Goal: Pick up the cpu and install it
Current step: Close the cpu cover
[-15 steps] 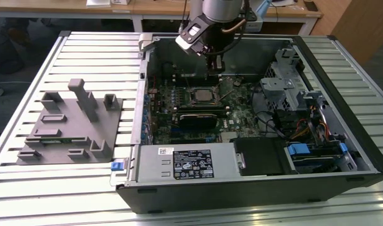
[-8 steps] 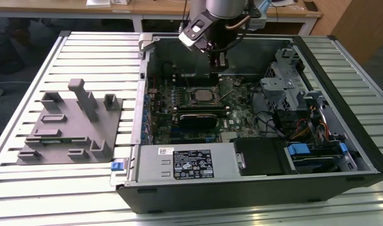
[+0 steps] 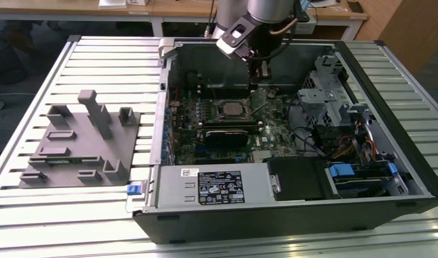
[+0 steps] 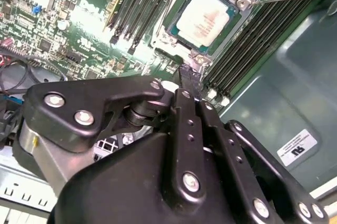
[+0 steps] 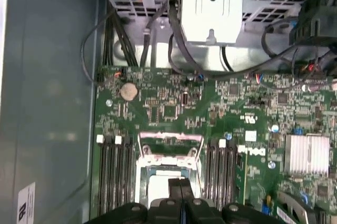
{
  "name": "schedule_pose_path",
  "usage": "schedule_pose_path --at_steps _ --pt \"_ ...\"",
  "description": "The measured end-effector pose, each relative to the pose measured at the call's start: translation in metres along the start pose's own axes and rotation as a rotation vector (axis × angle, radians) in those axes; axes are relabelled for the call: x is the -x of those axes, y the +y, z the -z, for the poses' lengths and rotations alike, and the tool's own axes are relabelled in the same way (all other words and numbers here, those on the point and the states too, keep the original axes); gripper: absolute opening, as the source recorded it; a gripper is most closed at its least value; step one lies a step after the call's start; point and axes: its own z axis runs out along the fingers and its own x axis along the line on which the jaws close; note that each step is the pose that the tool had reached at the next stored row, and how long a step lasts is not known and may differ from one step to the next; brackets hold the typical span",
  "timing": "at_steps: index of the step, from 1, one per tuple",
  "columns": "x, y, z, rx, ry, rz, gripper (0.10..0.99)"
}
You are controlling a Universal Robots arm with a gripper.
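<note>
The cpu [image 4: 206, 19] lies flat in the socket [image 4: 239, 0] on the motherboard [image 4: 79, 39], inside the open case [image 3: 276, 226]. The pincer [image 4: 188, 74] hangs by the socket's edge, fingers pressed together, gripping nothing. The grey fixture [image 3: 75, 145] lies on the table [image 3: 97, 59], well apart

- The computer case [image 3: 291, 217] lies open on the slatted table [image 3: 97, 59] — its green board [image 3: 276, 134] faces up.
- The cpu [image 3: 232, 110] sits flat in the square socket [image 3: 218, 112], in the far half of the board.
- The gripper [image 3: 256, 81] hangs from the arm [image 3: 266, 11] just beyond the cpu, a little toward the exterior view's right, apart from it.
- The grey fixture [image 3: 83, 145] stands on the table at the exterior view's left — well apart from the gripper.
- The power supply [image 3: 212, 185] lies along the near side of the case.
</note>
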Motion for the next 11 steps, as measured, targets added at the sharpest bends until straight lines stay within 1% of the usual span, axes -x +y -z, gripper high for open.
schedule_pose_path --at_steps 4,11 --pt "-0.0001 0.0014 -0.0027 0.000 0.0001 -0.001 0.106" --pt "0.0001 0.0076 -0.0050 0.000 -0.0002 -0.001 0.106"
